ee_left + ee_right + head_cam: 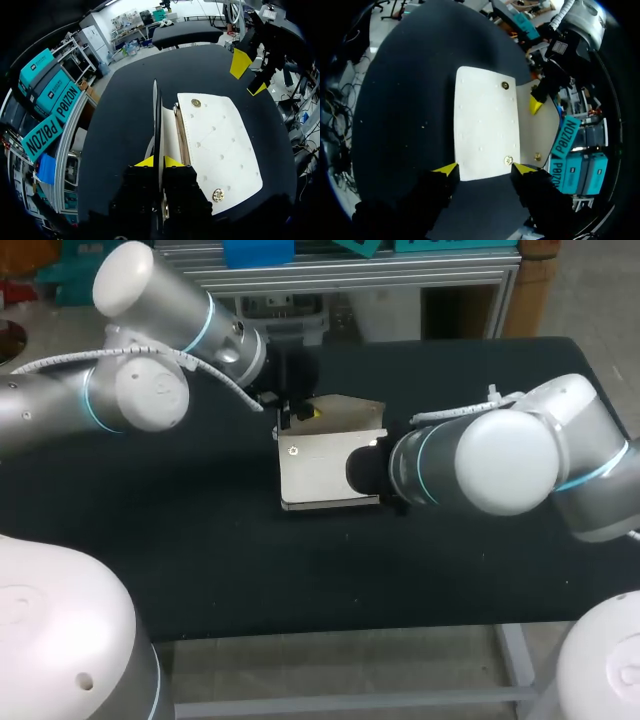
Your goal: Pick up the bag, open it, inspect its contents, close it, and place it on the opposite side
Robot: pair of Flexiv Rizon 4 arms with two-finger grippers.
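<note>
Opening step: left pincer (161, 162) pinches the bag (220, 145) flap (157, 115) upright, mid-frame; right pincer (485, 170) hovers spread. A right-pincer grasp on the bag likely comes next.

1. Cannot see inside the bag (315, 465) from any view.
2. From the head view, cannot see the bag's right end or most of the right end effector (484, 169), both covered by the right arm (500, 460).
3. From the left wrist view, can make out the flap (156, 125) only edge-on between the fingers of the left end effector (158, 161); cannot see either face.
4. From the right wrist view, can find only one yellow tip of the left end effector beside the flap.
5. From the head view, cannot see the surface's (200, 560) near corners, blocked by the arm bases (60, 640).
</note>
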